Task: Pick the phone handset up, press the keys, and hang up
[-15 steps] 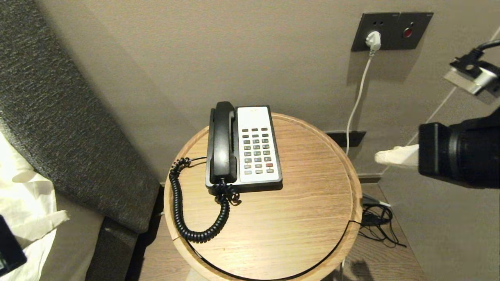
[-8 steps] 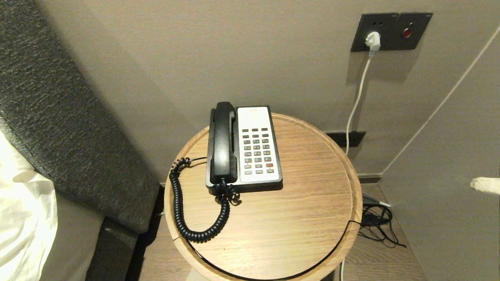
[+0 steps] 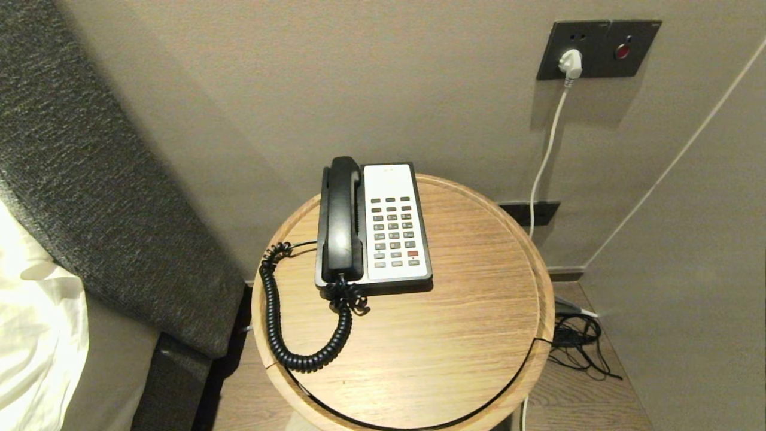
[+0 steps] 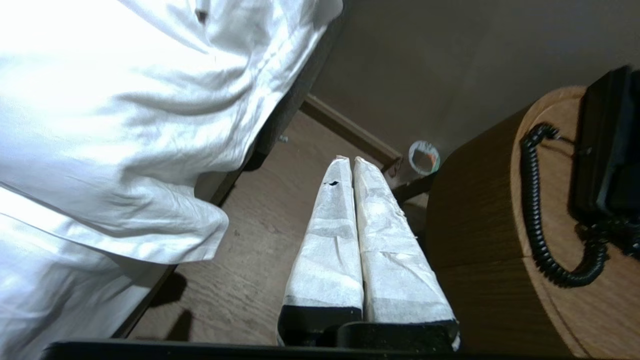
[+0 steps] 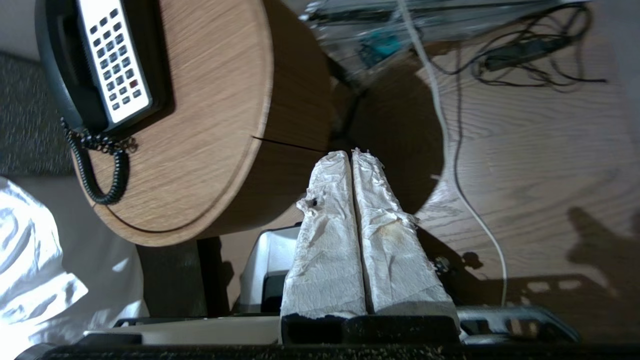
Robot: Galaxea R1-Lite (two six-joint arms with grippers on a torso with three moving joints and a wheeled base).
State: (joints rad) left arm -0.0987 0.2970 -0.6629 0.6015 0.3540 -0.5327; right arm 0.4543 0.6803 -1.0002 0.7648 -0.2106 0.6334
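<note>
The black phone handset (image 3: 341, 218) lies in its cradle on the left side of the black-and-white phone base (image 3: 392, 222), on a round wooden table (image 3: 455, 323). Its coiled cord (image 3: 287, 323) loops over the tabletop toward the front. The grey keys (image 3: 393, 230) are uncovered. Neither arm shows in the head view. My left gripper (image 4: 350, 160) is shut and empty, low beside the table's left side, over the floor. My right gripper (image 5: 351, 153) is also shut and empty, low beside the table's right side. In the right wrist view the phone base (image 5: 107, 60) is at the upper left.
A bed with white sheets (image 3: 30, 335) and a dark padded headboard (image 3: 102, 197) stands left of the table. A white plug and cable (image 3: 565, 66) hang from the wall socket, and black cables (image 3: 583, 344) lie on the floor at the right. A tape roll (image 4: 424, 157) lies behind the table.
The right arm, at the right edge a second ago, has dropped out of the head view. The dark part of the left arm at the lower left corner has gone too. The phone has not moved.
</note>
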